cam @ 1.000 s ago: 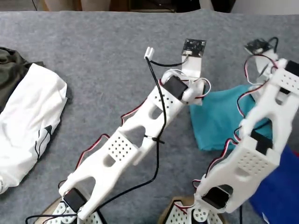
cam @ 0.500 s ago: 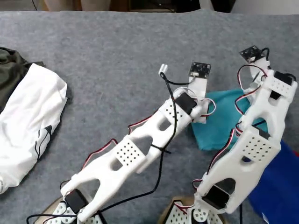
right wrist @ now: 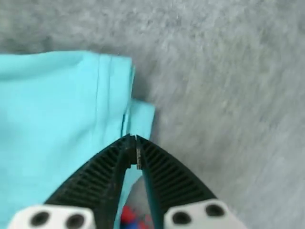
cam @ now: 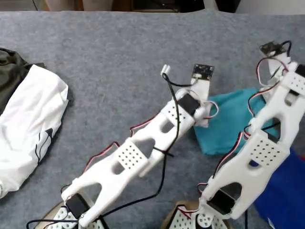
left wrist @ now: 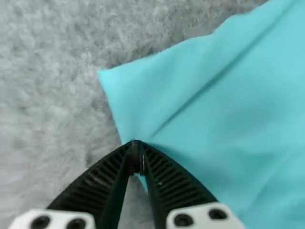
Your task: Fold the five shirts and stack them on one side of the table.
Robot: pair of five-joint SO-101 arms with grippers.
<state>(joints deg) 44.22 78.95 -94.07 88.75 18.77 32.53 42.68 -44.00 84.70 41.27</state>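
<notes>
Blue shirt: we see the blue shirt (cam: 285, 193) nearest, on the base side of the right pincer, partly under the right arm (cam: 267, 148).
Left pincer: the left pincer (left wrist: 137, 160) has its fingers pressed together on the edge of the teal shirt (left wrist: 224, 109), just past a corner, and a crease runs away from the tips.
Right pincer: the right pincer (right wrist: 132, 149) is likewise closed, nipping the teal shirt's folded hem at the opposite edge.
Teal shirt: it lies flat between the two pincers, spreading from each pair of tips toward the other.
Left arm: the left arm (cam: 143, 157) slants across the table to the shirt's edge.
White shirt: the white shirt (cam: 28, 124) lies well apart from the left pincer, on its outer side.
Dark shirt: the dark shirt (cam: 9, 67) lies partly under the white shirt's far end.
Table: grey fabric covers the table (cam: 105, 52) and runs on beyond both pincers.
</notes>
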